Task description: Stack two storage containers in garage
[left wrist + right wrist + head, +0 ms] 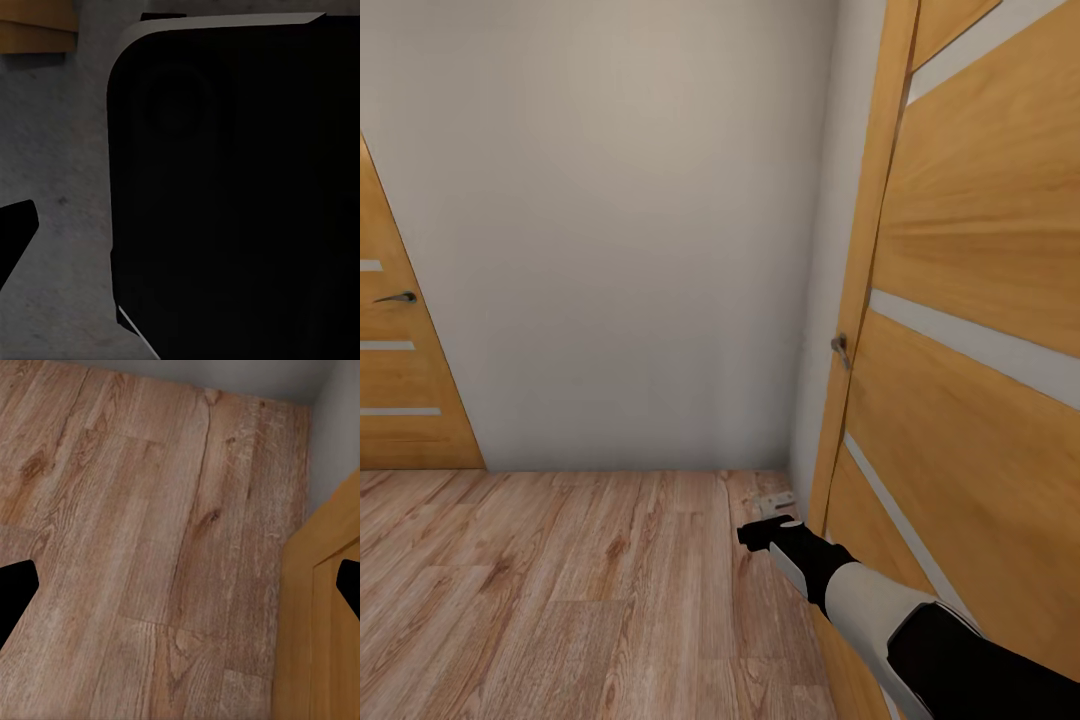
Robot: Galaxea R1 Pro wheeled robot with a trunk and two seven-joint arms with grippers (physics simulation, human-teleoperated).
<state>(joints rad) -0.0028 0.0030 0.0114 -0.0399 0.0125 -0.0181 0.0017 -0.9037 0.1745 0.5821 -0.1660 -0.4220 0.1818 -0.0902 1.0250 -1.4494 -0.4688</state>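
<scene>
Over wood-plank floor (560,590) beside a wooden door (980,400), right fingers (16,592) spread, empty.

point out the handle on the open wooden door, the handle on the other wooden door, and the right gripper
Grey metal lever handle of the open wooden door (841,349), head view, on the lever.
Dark lever handle of the far wooden door (396,297), head view, mid-lever.
Black right gripper (765,530), head view, between fingertips.

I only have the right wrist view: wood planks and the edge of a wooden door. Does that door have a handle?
Observer: Yes. The head view shows a metal lever handle on that wooden door, high above your right gripper.
Operator: What's straight ahead?
Observer: A plain grey-white wall meeting the plank floor.
Operator: Any other exit?
Observer: A second wooden door stands at the wall's left end.
</scene>
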